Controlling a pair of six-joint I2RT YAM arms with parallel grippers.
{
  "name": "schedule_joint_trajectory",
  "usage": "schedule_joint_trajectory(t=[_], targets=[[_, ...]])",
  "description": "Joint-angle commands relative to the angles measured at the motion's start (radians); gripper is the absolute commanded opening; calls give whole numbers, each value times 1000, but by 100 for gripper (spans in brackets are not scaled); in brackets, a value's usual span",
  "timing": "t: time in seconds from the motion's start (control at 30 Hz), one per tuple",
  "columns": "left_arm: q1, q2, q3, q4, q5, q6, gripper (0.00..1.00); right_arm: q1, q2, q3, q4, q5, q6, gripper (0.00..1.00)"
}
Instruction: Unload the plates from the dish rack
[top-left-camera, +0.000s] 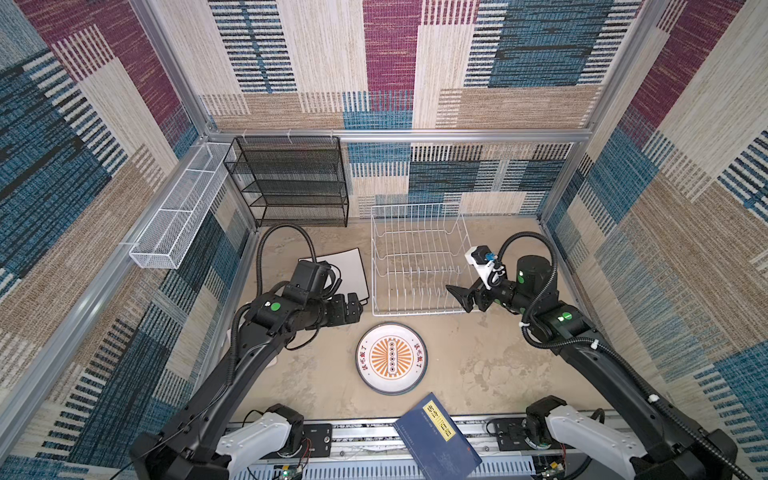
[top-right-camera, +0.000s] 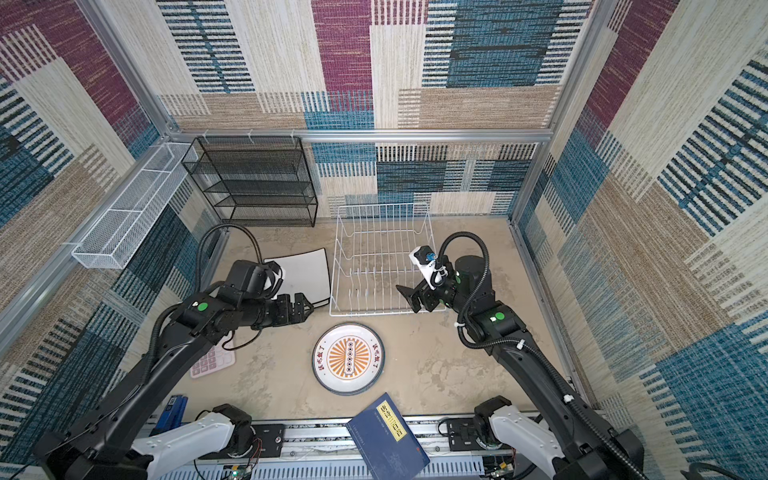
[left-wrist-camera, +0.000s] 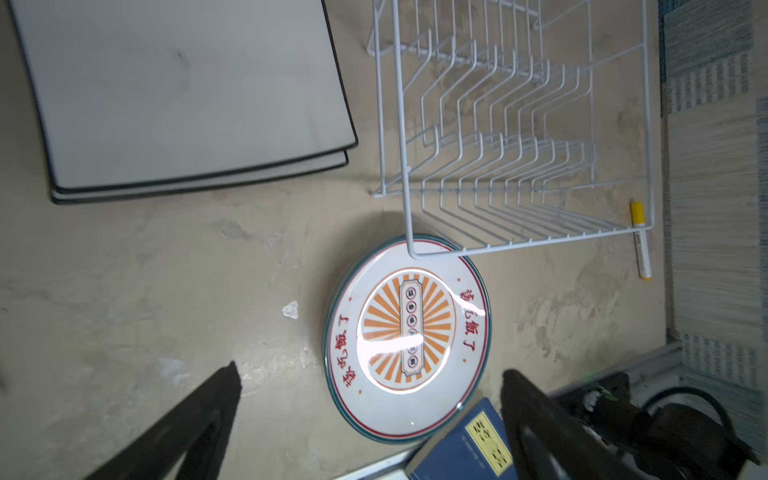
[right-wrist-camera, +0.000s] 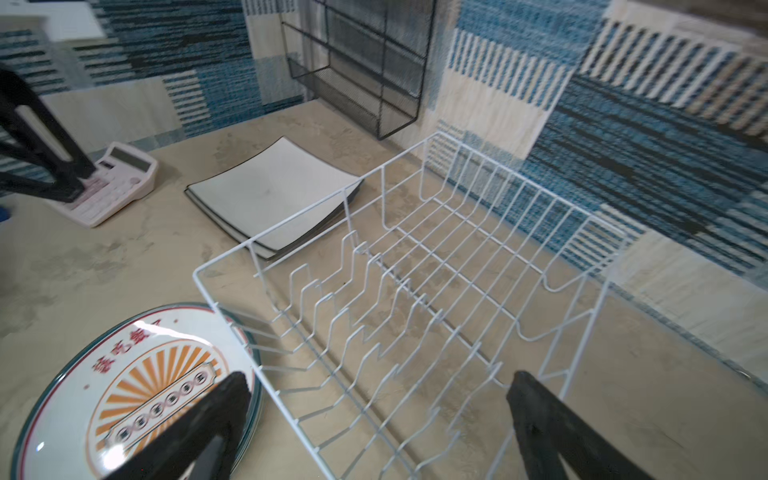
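The left arm reaches in from the near left, its wrist bent rightward, so the left gripper (top-left-camera: 358, 307) points right over the near right corner of the square plates (top-left-camera: 351, 268). Its fingers stand spread wide, with nothing between them. Those two plates lie stacked flat, white faces up, just left of the dish rack (top-left-camera: 417, 232). The round plate (top-left-camera: 391, 358) lies face up on the table (top-left-camera: 478, 365), just near of the rack and between the two grippers, its printed centre bar running near to far. The rack stands upright with bare tines, its long sides running near to far. The right arm comes from the near right and bends left, holding the right gripper (top-left-camera: 457, 298) above the rack's near right corner, fingers fully apart and gripping nothing.
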Motion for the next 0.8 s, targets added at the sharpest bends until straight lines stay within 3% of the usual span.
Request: schedule_joint_trajectory(t=[0.0,0.1,0.2,0.37,0.43,0.53,0.77], targets=[[0,-78,-44,53,-231,111,99,-21,-49,-77,214,272,106,99],[2,-182,-173,206,-359,155,100,-96,-106,-185,319,309,194,99],[2,-276,-324,405,-460,206,99,-183,-160,-304,436,262,256,99],[1,-323,-571,786,-588,313,99,-222,-209,-493,613,382,271,99],[1,-300,-639,925,-650,344,99,-236,-209,-561,679,441,281,99],[4,-226,-704,1097,-718,414,99,-258,-202,-654,811,427,265,99],[23,25,-794,1425,-744,514,100,-300,-64,-750,1033,462,275,99]])
